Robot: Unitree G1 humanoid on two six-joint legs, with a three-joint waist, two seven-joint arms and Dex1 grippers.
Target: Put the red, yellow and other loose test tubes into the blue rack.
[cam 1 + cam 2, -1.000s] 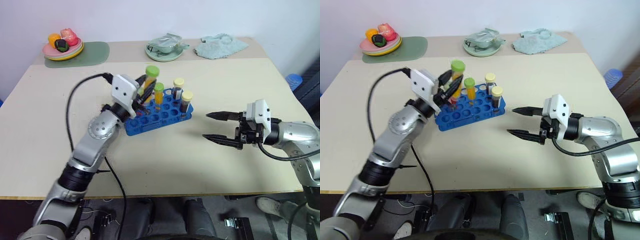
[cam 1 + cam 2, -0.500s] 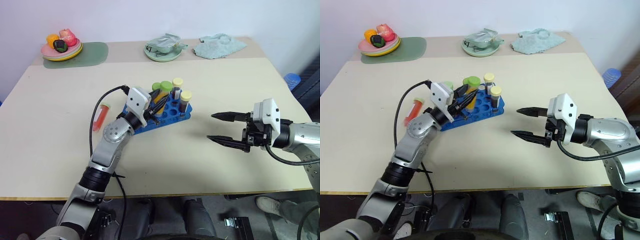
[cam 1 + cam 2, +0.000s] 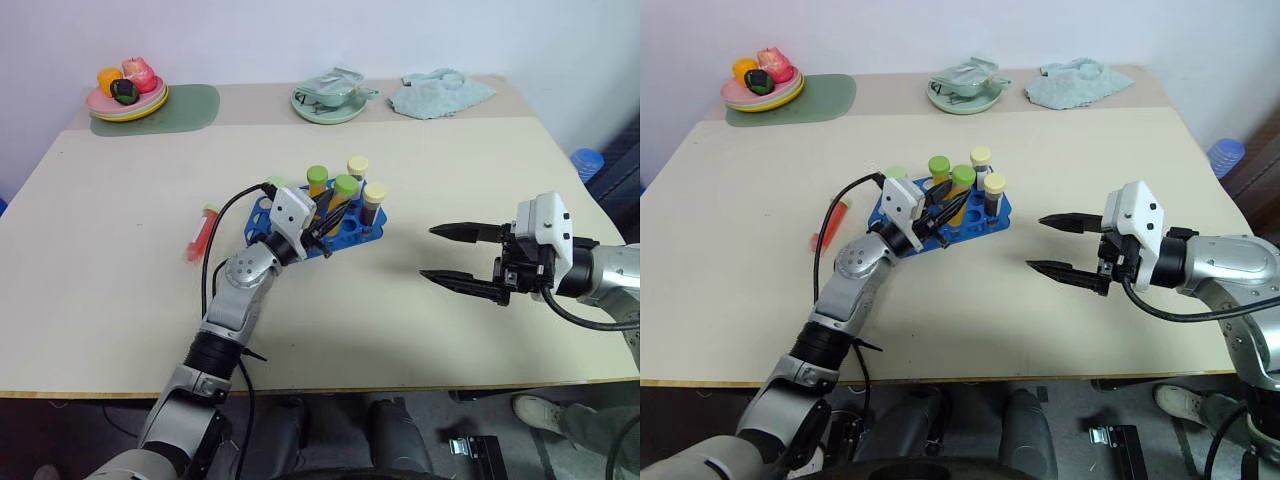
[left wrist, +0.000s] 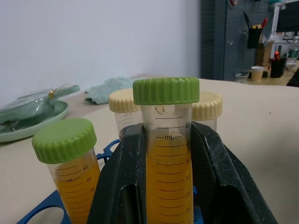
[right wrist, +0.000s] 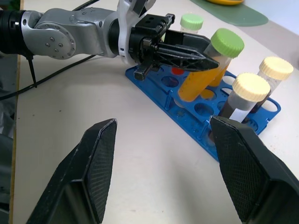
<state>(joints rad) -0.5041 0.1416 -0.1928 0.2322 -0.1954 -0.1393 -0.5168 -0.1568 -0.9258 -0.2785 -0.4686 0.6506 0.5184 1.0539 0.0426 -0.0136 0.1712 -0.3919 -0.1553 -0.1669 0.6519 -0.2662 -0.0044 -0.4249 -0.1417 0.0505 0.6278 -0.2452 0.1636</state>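
Yellow-orange test tube (image 5: pixel 204 74), green-capped, is clamped in the left hand (image 3: pixel 322 222), tilted over the blue rack (image 3: pixel 352 232) mid-surface; straighten it upright before lowering. Right hand (image 3: pixel 462 254) waits wide, empty.

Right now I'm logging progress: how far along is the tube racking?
Done: four capped tubes stand in the blue rack, two dark ones, a yellow one and one with a pale green cap. In hand: the left gripper is shut on a yellow tube, tilted over the rack's holes. Left: the red tube lies on the table beside the rack. The right gripper is open.
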